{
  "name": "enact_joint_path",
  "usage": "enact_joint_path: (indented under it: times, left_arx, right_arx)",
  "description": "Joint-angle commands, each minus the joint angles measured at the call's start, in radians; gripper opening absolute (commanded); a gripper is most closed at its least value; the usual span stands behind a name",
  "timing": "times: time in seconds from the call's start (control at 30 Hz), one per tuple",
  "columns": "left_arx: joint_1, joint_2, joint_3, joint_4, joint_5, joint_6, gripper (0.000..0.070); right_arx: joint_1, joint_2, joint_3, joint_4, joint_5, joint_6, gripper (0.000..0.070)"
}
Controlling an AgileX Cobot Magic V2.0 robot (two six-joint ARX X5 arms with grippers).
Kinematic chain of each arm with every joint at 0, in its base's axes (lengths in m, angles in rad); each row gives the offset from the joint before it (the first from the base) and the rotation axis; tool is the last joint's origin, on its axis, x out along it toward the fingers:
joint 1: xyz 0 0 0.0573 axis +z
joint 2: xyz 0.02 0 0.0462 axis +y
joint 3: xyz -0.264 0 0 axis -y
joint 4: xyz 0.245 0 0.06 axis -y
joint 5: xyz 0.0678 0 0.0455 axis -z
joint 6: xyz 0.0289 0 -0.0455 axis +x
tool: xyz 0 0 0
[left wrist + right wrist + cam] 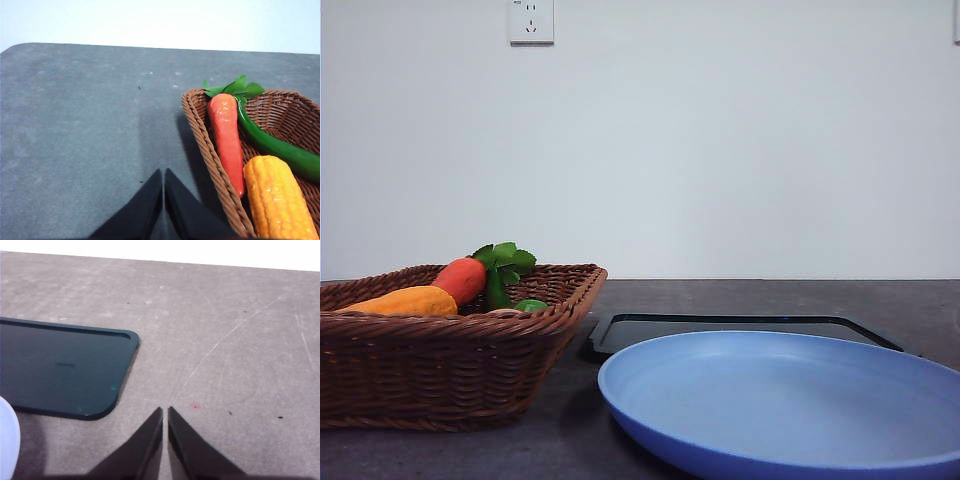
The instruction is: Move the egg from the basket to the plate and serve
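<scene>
Judging by the scene, nothing of the task is done yet. The small brownish-pink egg (504, 312) seems to show only as a sliver above the rim of the dark brown woven wicker basket (440, 370), beside a red-orange carrot (460, 279) and a yellow corn cob (400, 301). The large round light-blue plate (790, 400) sits bare just beside the basket, before a flat black tray (740, 328). The left gripper (163, 175) and right gripper (165, 412) hang closed and empty over the grey table (225, 315).
</scene>
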Motion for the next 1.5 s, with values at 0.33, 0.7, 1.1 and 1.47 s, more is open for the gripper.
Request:
enact_joint_path:
  times: [0.33, 0.7, 1.1, 1.47]
  left_arx:
    - [0.002, -0.002, -0.013, 0.003, 0.008, -0.369, 0.0]
    - [0.002, 0.029, 0.053, -0.007, 0.073, -0.462, 0.0]
    - [-0.001, 0.376, 0.256, -0.006, 0.291, -0.373, 0.0]
    - [-0.113, 0.739, 0.537, -0.15, 0.451, -0.213, 0.0]
  right_arx:
    - [0.0, 0.0, -0.002, 0.185, -0.006, 0.342, 0.0]
    - [-0.001, 0.017, 0.094, 0.028, -0.012, 0.45, 0.0]
    - [-0.001, 0.317, 0.408, -0.203, -0.047, 0.401, 0.0]
    - [-0.001, 0.603, 0.541, -0.394, -0.322, 0.381, 0.0]
